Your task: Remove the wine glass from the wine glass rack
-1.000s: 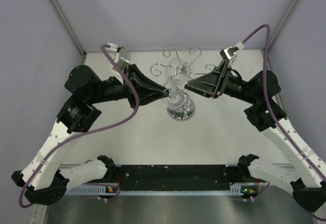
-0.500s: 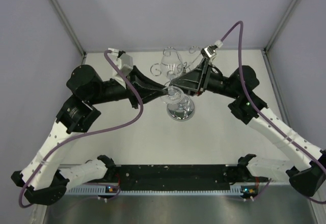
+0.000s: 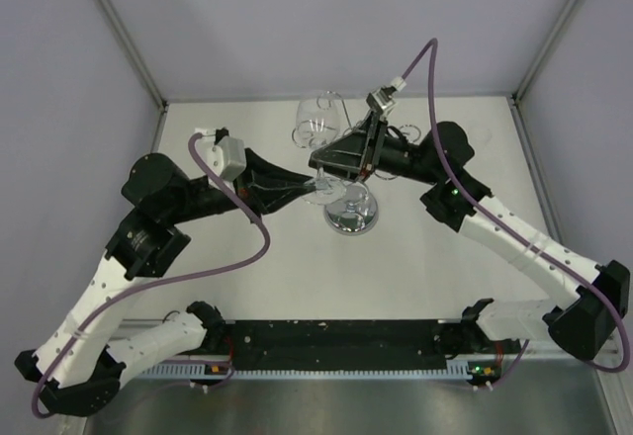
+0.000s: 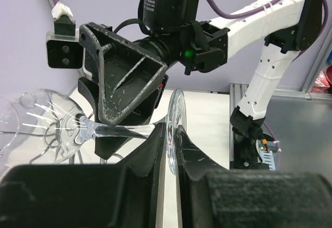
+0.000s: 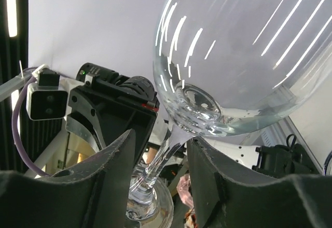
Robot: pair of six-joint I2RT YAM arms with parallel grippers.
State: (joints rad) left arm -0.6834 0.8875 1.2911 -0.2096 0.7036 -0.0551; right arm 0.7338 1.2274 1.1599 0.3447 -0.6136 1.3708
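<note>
The wine glass point(image 3: 318, 119) lies tilted, its clear bowl towards the back wall, left of the wine glass rack's post. My left gripper point(image 3: 321, 186) is shut on the glass's flat foot point(image 4: 174, 115), which shows edge-on between its fingers; the stem runs left to the bowl point(image 4: 46, 124). My right gripper point(image 3: 319, 161) is open, one finger on each side of the stem point(image 5: 165, 153) just under the bowl point(image 5: 244, 57), with a gap on both sides. The wine glass rack's mirrored round base point(image 3: 352, 217) stands below both grippers; its scroll arms are mostly hidden by the right arm.
Both arms meet over the middle of the white table point(image 3: 247, 267). Grey walls close in the back and sides. A black rail point(image 3: 336, 341) and the arm bases lie along the near edge. Purple cables loop above each arm.
The right arm has swung left and over the rack, its gripper now around the stem. The glass bowl has moved left and back. The left gripper has stayed on the foot.
</note>
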